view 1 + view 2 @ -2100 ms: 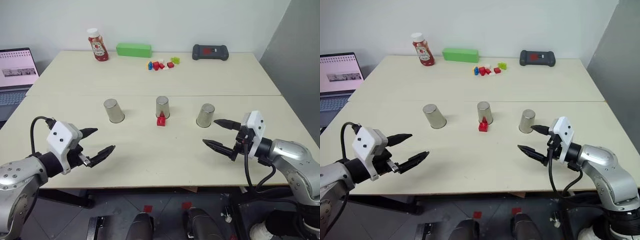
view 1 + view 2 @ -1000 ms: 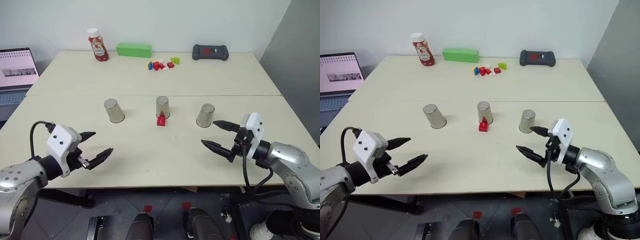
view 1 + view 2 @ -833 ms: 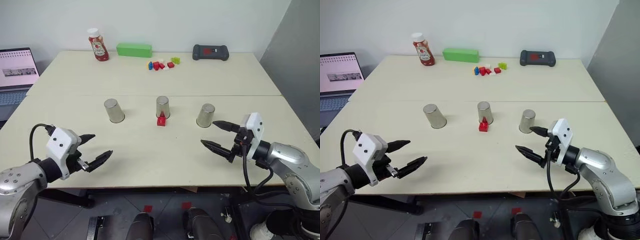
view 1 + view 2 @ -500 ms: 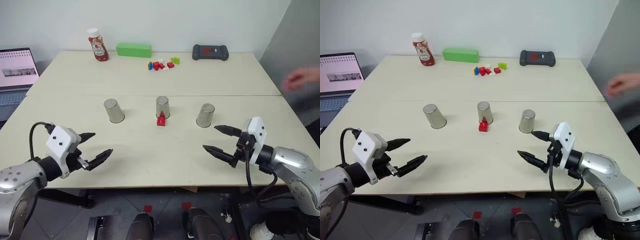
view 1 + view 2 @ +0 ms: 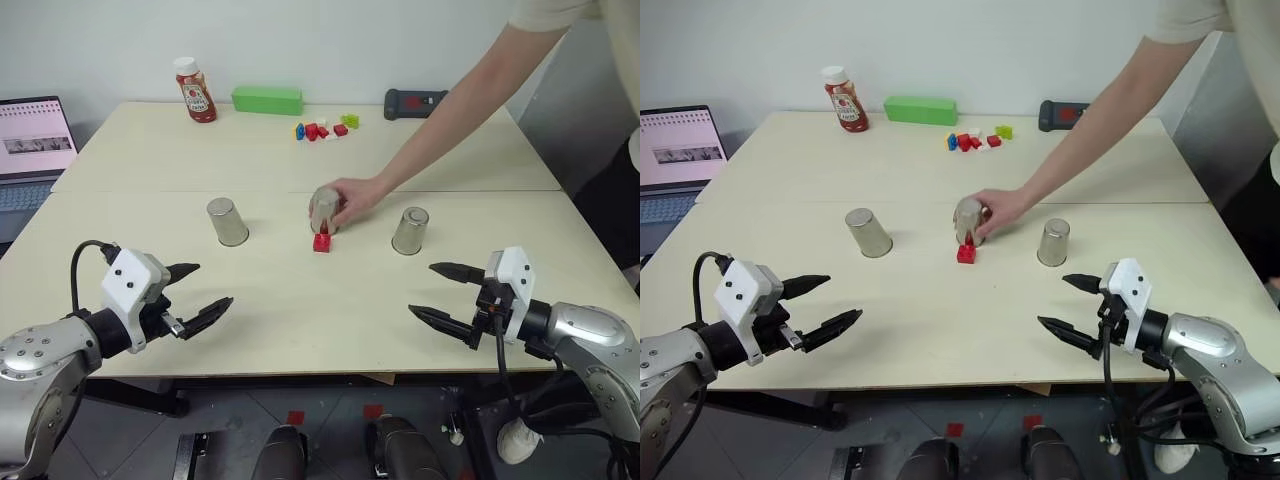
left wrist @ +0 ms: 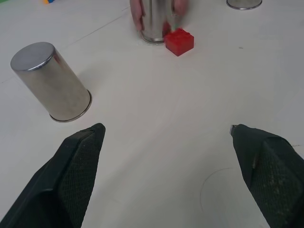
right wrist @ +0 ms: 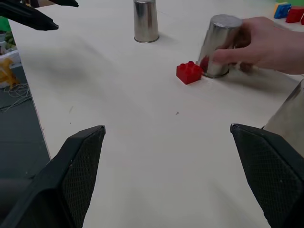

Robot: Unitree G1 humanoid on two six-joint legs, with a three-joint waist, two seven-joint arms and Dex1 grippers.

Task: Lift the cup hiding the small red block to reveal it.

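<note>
Three silver cups stand upside down in a row across the table: the left cup (image 5: 227, 221), the middle cup (image 5: 323, 208) and the right cup (image 5: 410, 230). A person's hand (image 5: 356, 198) grips the middle cup, which leans a little. The small red block (image 5: 321, 242) lies in the open on the table, against the near side of that cup. My left gripper (image 5: 213, 284) hovers open near the front left edge, well short of the left cup. Open as well, my right gripper (image 5: 422, 289) hangs in front of the right cup, empty.
A person's arm (image 5: 455, 115) reaches over the table from the back right. Along the far edge stand a ketchup bottle (image 5: 195, 90), a green box (image 5: 267, 100), a heap of coloured bricks (image 5: 320, 129) and a black device (image 5: 412, 104). A laptop (image 5: 35, 140) sits at the left.
A person's arm has come in from the right and taken hold of the middle cup. My right gripper has drawn back slightly toward the near edge. The left gripper has kept still.
</note>
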